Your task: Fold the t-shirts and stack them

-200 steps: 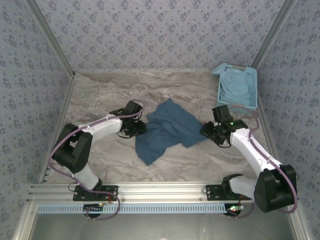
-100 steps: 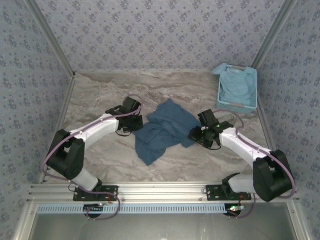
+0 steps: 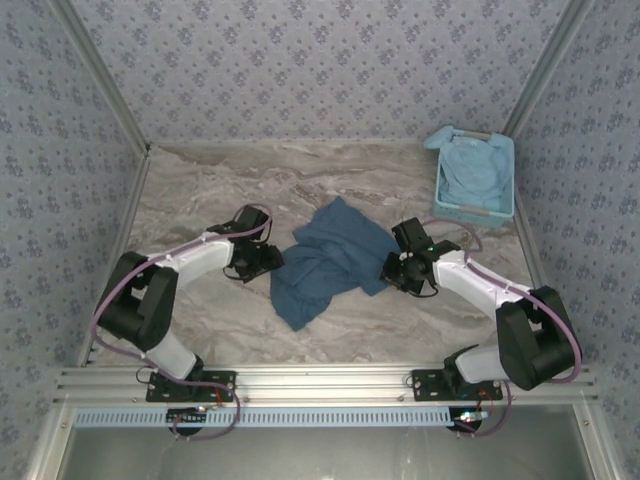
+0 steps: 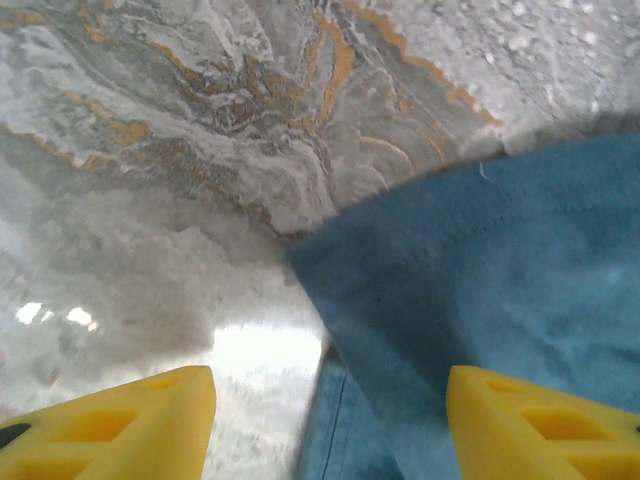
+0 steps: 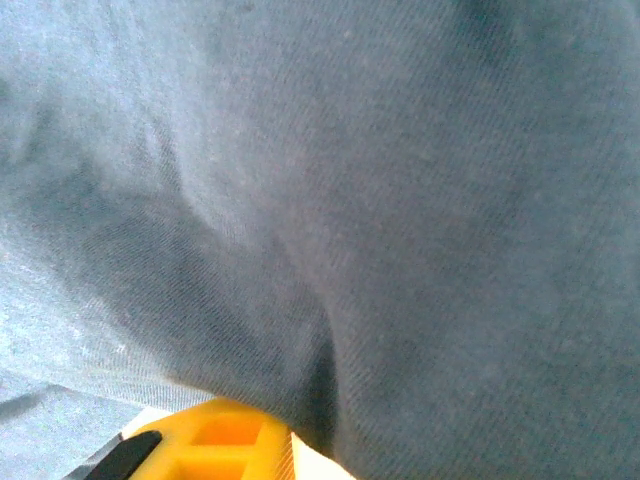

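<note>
Early stage: nothing folded, nothing stacked. Dark shirt (image 3: 330, 260) lies rumpled mid-tabletop (image 3: 220, 190), layers overlapping, hem corner flat by L side. Pale shirt (image 3: 472, 170) bunched in basket (image 3: 505, 205), far R corner. L jaws apart, straddling dark shirt's corner. R jaws at its R edge, cloth over the wrist cam; can't tell if clamped.
</note>
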Controlling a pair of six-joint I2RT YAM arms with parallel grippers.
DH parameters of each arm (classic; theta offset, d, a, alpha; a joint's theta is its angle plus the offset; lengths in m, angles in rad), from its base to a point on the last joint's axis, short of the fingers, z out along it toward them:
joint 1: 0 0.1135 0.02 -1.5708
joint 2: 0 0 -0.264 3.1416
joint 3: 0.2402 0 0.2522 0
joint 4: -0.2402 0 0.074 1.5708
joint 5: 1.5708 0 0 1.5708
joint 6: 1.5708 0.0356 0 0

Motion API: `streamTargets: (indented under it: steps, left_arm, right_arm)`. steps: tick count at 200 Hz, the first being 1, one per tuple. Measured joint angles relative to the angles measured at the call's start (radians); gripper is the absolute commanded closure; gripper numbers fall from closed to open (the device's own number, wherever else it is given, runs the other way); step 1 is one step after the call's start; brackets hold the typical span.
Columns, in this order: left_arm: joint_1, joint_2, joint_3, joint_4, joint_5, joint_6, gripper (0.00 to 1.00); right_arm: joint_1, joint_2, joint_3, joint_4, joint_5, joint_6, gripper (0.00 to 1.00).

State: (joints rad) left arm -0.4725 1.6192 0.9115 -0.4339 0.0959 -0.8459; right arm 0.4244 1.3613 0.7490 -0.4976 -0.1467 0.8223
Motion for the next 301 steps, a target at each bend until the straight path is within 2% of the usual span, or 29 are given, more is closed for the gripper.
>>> streamTargets:
  steps: [16,37,64,88,131,190,235,301]
  left_arm:
    - [0.006,0.032,0.001,0.049,0.005,-0.010,0.41]
    - [0.011,0.044,0.008,0.043,0.005,-0.021,0.50]
    - [0.021,0.069,0.029,-0.002,-0.011,-0.032,0.75]
    - [0.026,0.067,0.032,-0.035,-0.036,-0.022,1.00]
    - [0.012,0.073,0.069,0.093,-0.045,-0.011,1.00]
    - [0.013,0.022,0.091,0.100,-0.036,-0.008,1.00]
    - [0.014,-0.098,0.077,0.086,-0.038,-0.006,1.00]
    - [0.052,-0.224,0.080,0.053,-0.037,0.030,1.00]
  right_arm:
    - [-0.004,0.000,0.000,-0.002,0.000,-0.003,0.78]
    - [-0.011,0.000,0.000,-0.004,-0.001,-0.004,0.78]
    - [-0.018,-0.002,0.000,-0.007,-0.004,-0.007,0.79]
    - [-0.027,-0.005,0.000,-0.008,-0.008,-0.011,0.85]
    - [-0.039,-0.011,0.018,-0.018,-0.012,-0.032,1.00]
    - [-0.068,-0.050,0.088,-0.052,-0.008,-0.060,1.00]
    - [-0.131,-0.080,0.120,-0.083,-0.017,-0.061,1.00]
    - [-0.222,-0.097,0.252,-0.071,-0.113,-0.051,1.00]
